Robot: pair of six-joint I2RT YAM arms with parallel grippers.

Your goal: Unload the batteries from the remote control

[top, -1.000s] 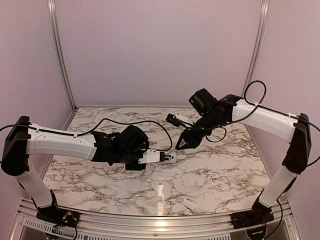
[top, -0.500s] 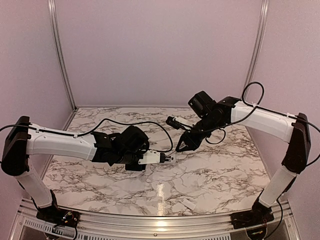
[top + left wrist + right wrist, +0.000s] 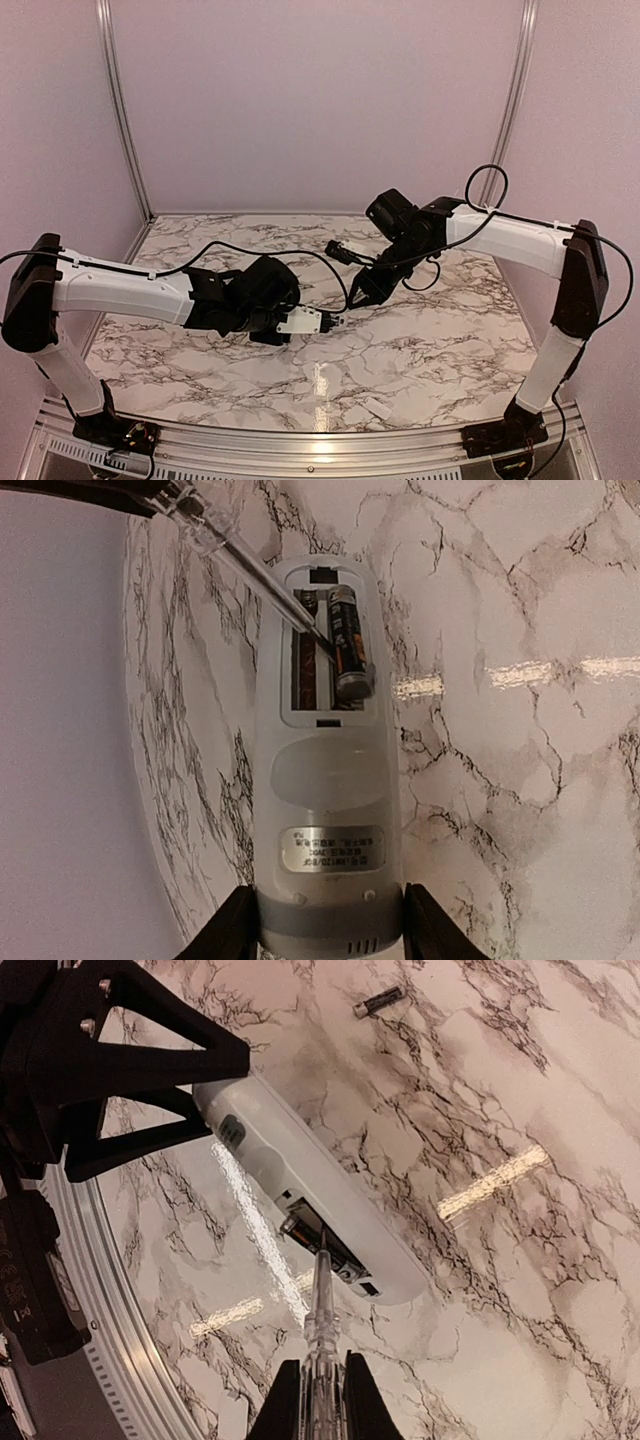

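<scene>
The left arm (image 3: pixel 120 290) lies low and reaches to the right across the table. The left gripper (image 3: pixel 328 912) points sideways. Its two fingers (image 3: pixel 232 930) pinch the bottom end of the remote control (image 3: pixel 330 780), one finger on each side. The remote is held up in the air over the middle of the table. Its back side shows and its little slot is open. One battery (image 3: pixel 348 645) sits in the right side of the slot.

The right arm (image 3: pixel 510 240) goes up from its base, bends, and reaches left and down to the remote. The right gripper (image 3: pixel 320 1385) has its fingers pressed tight on the see-through handle of a thin tool (image 3: pixel 320 1330). The tool's metal tip pokes into the slot, just beside the battery.

The other battery (image 3: pixel 380 1001) lies flat on the table, well apart from the remote. A small white cover (image 3: pixel 378 408) lies near the front edge.

The table (image 3: pixel 430 340) is white with dark wiggly lines like marble, and lights shine on it. The walls (image 3: pixel 320 100) are pale pink. Silver posts (image 3: pixel 115 100) stand at the back corners. A silver rail (image 3: pixel 300 445) runs along the near edge.
</scene>
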